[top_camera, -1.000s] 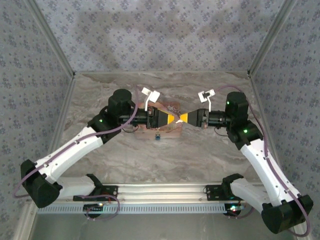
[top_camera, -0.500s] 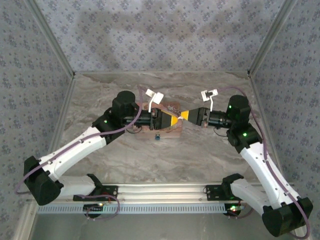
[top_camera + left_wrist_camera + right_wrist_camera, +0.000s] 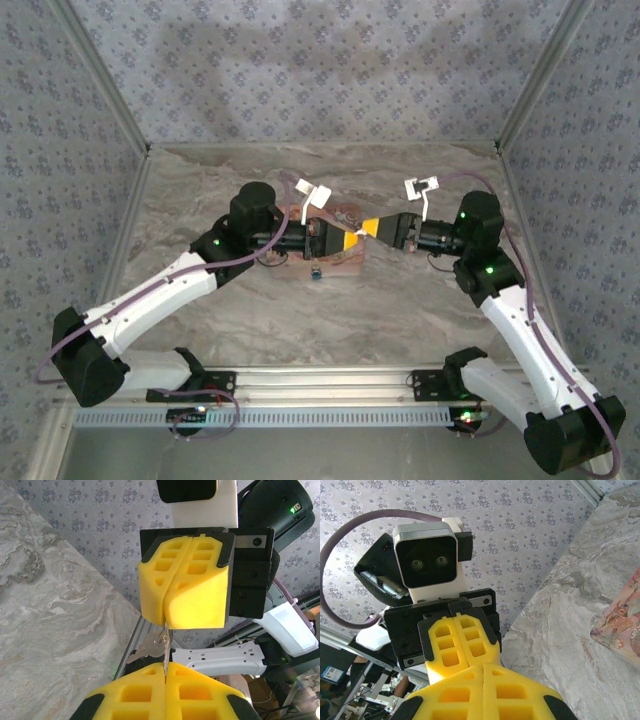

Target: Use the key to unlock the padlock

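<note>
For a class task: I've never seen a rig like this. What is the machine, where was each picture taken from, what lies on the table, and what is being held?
It is two robot arms, left and right, bolted at the near edge of a marble-patterned table. One picture looks down from above; the other two come from cameras on each wrist. On the table lies a pink illustrated box with a tiny bluish padlock at its near edge. The left gripper and right gripper, yellow fingers shut, meet tip to tip, seemingly both pinching a key; a second key dangles from its ring.
</note>
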Robot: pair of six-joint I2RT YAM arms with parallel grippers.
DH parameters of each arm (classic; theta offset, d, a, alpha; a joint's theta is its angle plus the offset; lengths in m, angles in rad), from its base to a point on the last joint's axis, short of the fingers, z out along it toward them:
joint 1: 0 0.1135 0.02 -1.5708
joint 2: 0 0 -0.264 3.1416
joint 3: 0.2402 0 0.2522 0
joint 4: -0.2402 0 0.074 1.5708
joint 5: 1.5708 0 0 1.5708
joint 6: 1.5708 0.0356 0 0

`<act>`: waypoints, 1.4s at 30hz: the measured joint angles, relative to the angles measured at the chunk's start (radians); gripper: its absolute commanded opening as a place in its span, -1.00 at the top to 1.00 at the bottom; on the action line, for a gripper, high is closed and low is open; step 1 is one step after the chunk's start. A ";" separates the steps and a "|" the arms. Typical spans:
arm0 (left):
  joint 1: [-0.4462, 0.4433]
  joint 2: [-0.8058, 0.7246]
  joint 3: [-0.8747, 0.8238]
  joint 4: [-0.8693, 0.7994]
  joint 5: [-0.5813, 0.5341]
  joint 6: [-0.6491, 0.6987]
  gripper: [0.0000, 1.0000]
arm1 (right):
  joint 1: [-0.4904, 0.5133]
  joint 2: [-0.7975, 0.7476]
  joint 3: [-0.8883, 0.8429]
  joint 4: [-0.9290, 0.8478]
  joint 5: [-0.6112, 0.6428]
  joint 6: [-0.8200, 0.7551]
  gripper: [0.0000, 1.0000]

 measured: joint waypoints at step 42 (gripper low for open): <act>0.000 0.002 0.010 -0.041 0.032 0.027 1.00 | -0.018 -0.007 0.001 -0.087 -0.108 -0.068 0.38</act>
